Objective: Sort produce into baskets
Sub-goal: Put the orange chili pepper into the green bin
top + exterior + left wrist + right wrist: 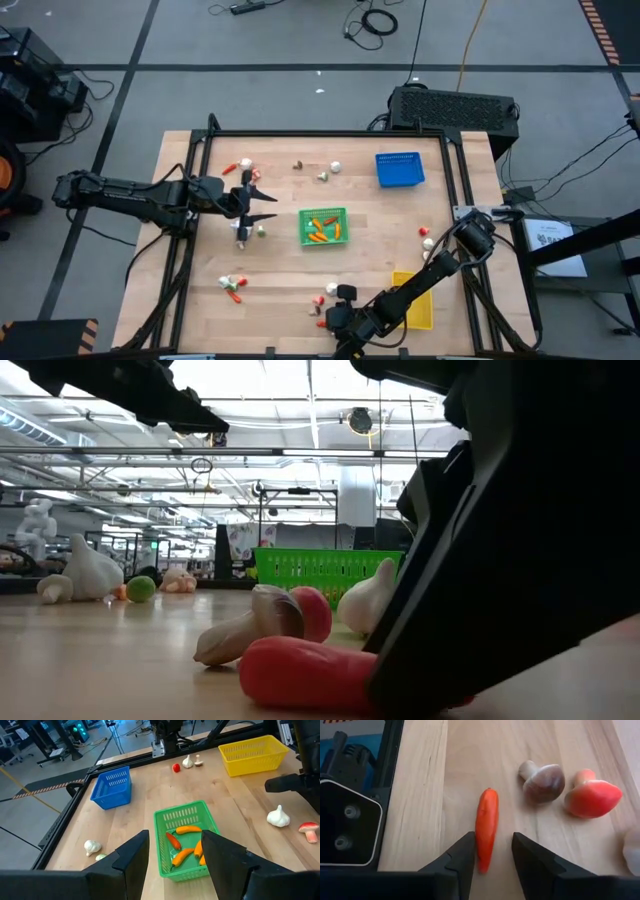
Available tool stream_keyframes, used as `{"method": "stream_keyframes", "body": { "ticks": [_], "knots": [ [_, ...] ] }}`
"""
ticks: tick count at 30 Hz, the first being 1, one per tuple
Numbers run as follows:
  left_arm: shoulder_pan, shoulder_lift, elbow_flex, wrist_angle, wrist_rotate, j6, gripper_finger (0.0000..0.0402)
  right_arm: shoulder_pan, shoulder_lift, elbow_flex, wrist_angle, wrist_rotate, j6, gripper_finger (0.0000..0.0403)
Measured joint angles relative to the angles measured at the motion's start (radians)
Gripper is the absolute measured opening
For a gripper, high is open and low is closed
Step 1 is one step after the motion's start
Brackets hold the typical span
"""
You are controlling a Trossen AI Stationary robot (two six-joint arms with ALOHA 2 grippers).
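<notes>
A long red produce piece (486, 825) lies flat on the table near its front edge, also showing in the low view (300, 675). My right gripper (493, 837) slants down over it, open, with one finger on each side of the piece's near end. A brown mushroom (542, 782) and a red mushroom (592, 797) lie just beyond. My left gripper (175, 862) hovers open and empty at the table's left, facing the green basket (322, 212), which holds several orange and red pieces (185, 847). My right gripper has one finger (467, 852) right beside the red piece's near end (482, 862), and a gap shows at the other finger. Whether that finger touches the piece, I cannot tell. The piece lies flat on the table, lengthwise between the fingers.
The blue basket (399, 168) stands at the far right and the yellow basket (425, 312) at the near right under my right arm. Loose produce lies at the far left (245, 170), the far middle (335, 166), the near left (232, 285) and the right (425, 235).
</notes>
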Motion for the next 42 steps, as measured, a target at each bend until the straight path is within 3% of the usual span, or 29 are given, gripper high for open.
{"method": "stream_keyframes", "body": {
  "ticks": [11, 17, 21, 29, 35, 42],
  "knots": [
    [0.0, 0.0, 0.0, -0.008, 0.0, -0.024, 0.0189, -0.003, -0.024, -0.003, -0.035, -0.038, -0.058, 0.0008],
    [0.0, 0.0, 0.0, -0.008, 0.0, -0.024, 0.0189, -0.016, -0.11, -0.008, -0.08, -0.101, -0.069, 0.0012],
    [0.0, 0.0, 0.0, -0.008, 0.0, -0.024, 0.0189, -0.031, -0.204, -0.006, -0.14, -0.085, -0.08, 0.0005],
    [0.0, 0.005, 0.0, -0.01, 0.0, -0.023, 0.0189, -0.133, -0.34, -0.004, -0.288, 0.151, -0.12, 0.0002],
    [0.002, 0.013, 0.0, -0.017, 0.0, 0.001, 0.0189, -0.294, -0.351, -0.004, -0.354, 0.139, -0.193, 0.0002],
    [0.002, 0.047, 0.0, -0.02, 0.0, 0.002, 0.0189, -0.47, -0.351, -0.004, -0.34, -0.011, -0.346, 0.0002]
  ]
}}
